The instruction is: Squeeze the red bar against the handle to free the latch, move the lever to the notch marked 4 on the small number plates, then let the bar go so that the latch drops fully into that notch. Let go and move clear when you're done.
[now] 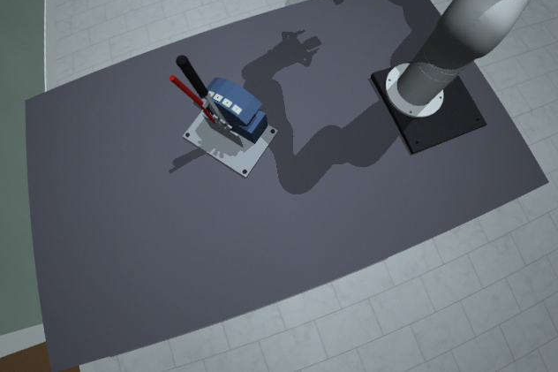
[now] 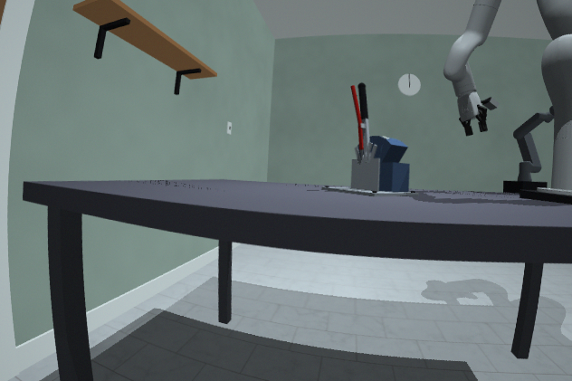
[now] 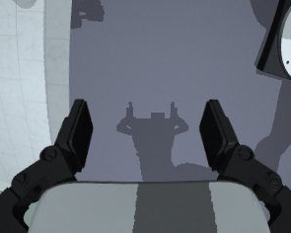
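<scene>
- Nothing of the task looks started: the white six-joint arm's black two-finger gripper point(image 2: 475, 127) hangs high above the dark grey table point(image 1: 135, 232), near the far edge on the arm's side, well apart from the lever unit.
- The gripper's fingers are spread to their widest, and the wrist view shows only table surface and their own shadow between them, so it holds nothing.
- The blue lever housing on its pale square base plate point(image 1: 246, 164) sits toward the middle of the table, nearer the far edge than the near one.
- The thin red squeeze bar point(image 1: 185, 89) stands apart from the black round-topped handle point(image 1: 191, 73), so I judge the latch not yet freed.
- The small white number plates point(image 1: 227, 102) line the housing's top; their digits are too small to read.
- Left to do: reach, squeeze, move to notch 4, release.
</scene>
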Action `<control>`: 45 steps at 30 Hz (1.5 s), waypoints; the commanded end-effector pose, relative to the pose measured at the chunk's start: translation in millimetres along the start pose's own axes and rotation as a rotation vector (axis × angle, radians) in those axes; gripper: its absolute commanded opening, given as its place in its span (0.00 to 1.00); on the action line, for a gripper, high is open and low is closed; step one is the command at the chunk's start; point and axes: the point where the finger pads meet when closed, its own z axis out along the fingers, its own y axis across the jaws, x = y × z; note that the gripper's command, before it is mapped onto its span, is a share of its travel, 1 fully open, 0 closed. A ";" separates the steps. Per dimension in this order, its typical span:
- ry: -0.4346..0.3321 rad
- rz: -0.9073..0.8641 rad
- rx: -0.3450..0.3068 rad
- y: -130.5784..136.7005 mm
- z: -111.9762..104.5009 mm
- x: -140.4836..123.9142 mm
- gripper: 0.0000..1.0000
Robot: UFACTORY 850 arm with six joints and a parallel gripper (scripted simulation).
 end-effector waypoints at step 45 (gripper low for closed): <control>-0.060 -1.040 0.129 -8.8 -149.7 -258.5 1.00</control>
